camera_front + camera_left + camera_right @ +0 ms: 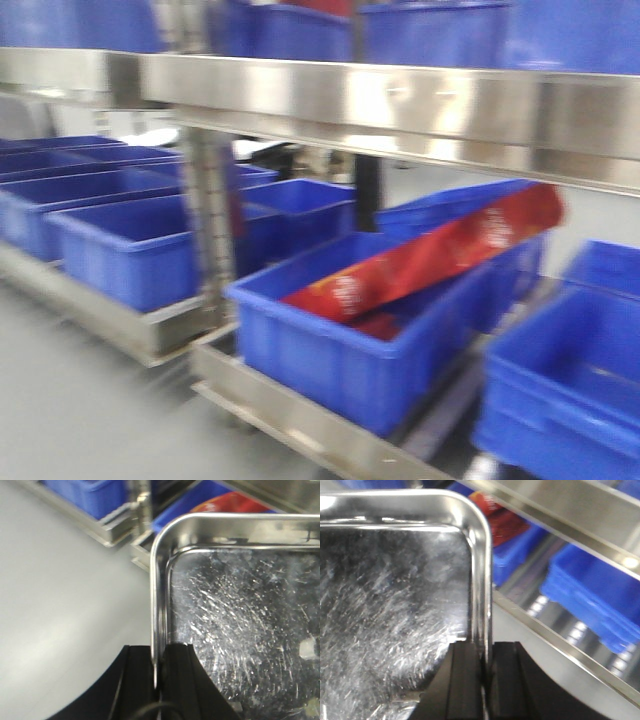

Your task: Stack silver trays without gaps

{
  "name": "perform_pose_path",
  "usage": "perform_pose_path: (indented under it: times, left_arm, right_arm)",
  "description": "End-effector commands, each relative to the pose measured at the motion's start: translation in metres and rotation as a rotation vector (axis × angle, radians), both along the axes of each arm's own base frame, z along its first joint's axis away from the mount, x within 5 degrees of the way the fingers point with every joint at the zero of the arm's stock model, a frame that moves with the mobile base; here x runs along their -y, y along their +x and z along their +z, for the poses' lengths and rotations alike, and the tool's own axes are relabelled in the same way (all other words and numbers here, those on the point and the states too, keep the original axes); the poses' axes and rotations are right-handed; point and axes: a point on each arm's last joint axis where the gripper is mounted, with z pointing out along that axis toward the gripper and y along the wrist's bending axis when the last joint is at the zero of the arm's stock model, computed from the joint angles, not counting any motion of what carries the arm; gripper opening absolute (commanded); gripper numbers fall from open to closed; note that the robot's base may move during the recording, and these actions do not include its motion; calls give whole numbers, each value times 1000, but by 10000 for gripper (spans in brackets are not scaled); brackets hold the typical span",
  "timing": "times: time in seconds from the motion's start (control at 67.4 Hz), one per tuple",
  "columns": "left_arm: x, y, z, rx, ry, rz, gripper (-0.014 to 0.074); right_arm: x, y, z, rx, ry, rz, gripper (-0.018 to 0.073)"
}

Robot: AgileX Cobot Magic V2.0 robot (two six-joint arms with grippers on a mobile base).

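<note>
A silver tray (240,610) with a scratched shiny floor and rounded corners fills the left wrist view. My left gripper (159,652) is shut on its left rim, one black finger outside, one inside. The same kind of tray (390,595) fills the right wrist view. My right gripper (485,650) is shut on its right rim in the same way. The tray is held above the grey floor, in front of the shelves. No tray and no gripper shows in the front view. I see no second tray.
A steel shelf rack (400,105) stands ahead with several blue plastic bins (350,350) on its lower shelves. One bin holds a red packet (430,260). More blue bins (120,240) stand at the left. Grey floor (80,400) lies at the front left.
</note>
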Motion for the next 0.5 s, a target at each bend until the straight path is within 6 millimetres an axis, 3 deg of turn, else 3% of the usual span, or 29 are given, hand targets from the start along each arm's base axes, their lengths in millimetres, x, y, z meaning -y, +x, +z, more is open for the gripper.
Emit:
perform_pose_path:
  times: [0.0,0.489]
  left_arm:
    - [12,-3,3,17,-67,-90,-9]
    - [12,-3,3,17,-67,-90,-9]
  right_arm:
    - [-13,0,9,66,119,100,-19]
    - [-13,0,9,66,119,100,-19]
